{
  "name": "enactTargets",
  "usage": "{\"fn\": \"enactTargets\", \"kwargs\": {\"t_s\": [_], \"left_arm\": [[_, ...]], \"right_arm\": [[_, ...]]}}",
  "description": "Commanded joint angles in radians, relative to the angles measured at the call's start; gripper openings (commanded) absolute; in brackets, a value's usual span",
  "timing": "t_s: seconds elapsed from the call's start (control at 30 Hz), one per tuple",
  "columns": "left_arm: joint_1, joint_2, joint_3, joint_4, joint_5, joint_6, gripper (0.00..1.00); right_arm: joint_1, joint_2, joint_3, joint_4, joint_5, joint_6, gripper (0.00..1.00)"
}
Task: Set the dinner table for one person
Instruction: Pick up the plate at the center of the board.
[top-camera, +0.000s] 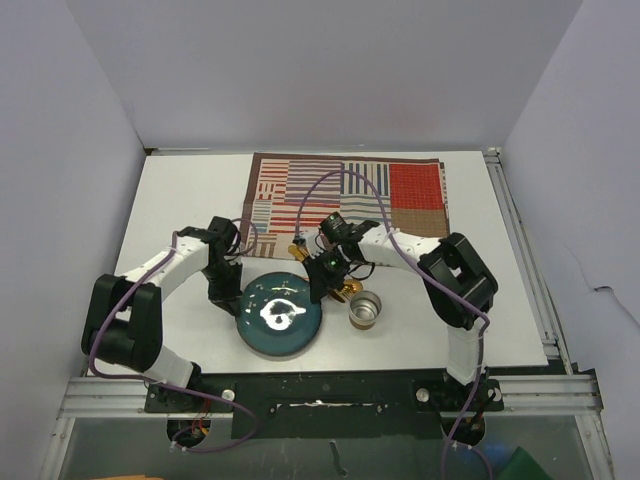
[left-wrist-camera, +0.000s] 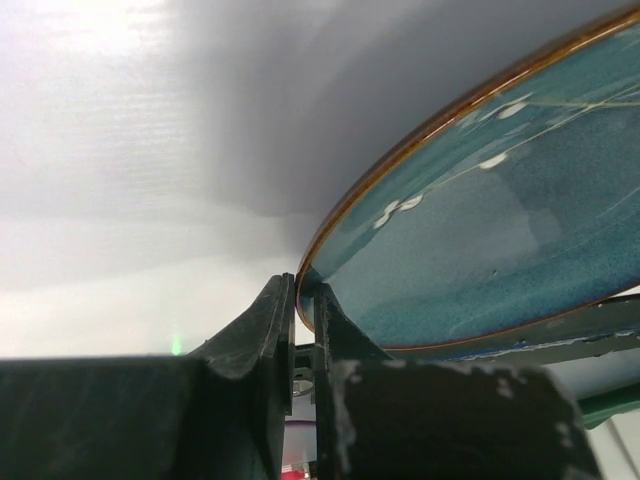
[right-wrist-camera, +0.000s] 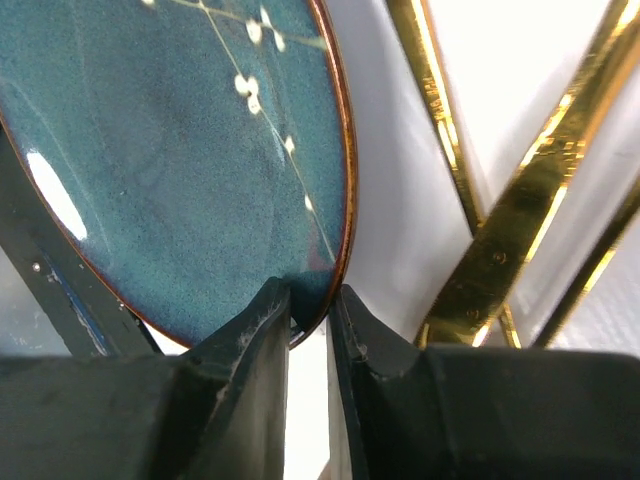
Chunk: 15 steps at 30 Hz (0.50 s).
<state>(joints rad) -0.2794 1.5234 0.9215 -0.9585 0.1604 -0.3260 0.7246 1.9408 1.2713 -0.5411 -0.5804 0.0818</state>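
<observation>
Pinching opposite rims of the blue plate (top-camera: 262, 335), left pincer (left-wrist-camera: 300, 292) and right pincer (right-wrist-camera: 311, 297) clamp narrowly.

**Fig. 1.** We observed the white desk (top-camera: 190, 200) bearing a striped placemat (top-camera: 400, 195) at its far edge; nearer were a teal plate (top-camera: 280, 335), metal cup (top-camera: 365, 310) and gold cutlery (top-camera: 349, 291).

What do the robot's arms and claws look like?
Each arm is chunky white and black pieces: left arm, right arm. Thin purple cables loop along them, and a tiny green light glows by one wrist. The left claw and right claw each have two flat black fingers, scuffed with white.
</observation>
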Motion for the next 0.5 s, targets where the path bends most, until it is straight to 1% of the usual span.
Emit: {"fn": "enactTargets", "kwargs": {"t_s": [0.0,0.23,0.4,0.47], "left_arm": [[-0.006,0.008,0.092,0.219,0.156,-0.034,0.00],[-0.006,0.042,0.093,0.319,0.175,-0.067,0.00],[0.003,0.060,0.132,0.372,0.208,-0.091,0.00],[0.012,0.069,0.155,0.392,0.217,-0.102,0.00]], "right_arm": [[0.009,0.001,0.056,0.049,0.016,-0.102,0.00],[-0.047,0.008,0.088,0.028,-0.007,-0.125,0.00],[-0.106,0.078,0.171,-0.032,-0.014,-0.152,0.00],[-0.119,0.094,0.183,-0.028,-0.023,-0.146,0.00]]}}
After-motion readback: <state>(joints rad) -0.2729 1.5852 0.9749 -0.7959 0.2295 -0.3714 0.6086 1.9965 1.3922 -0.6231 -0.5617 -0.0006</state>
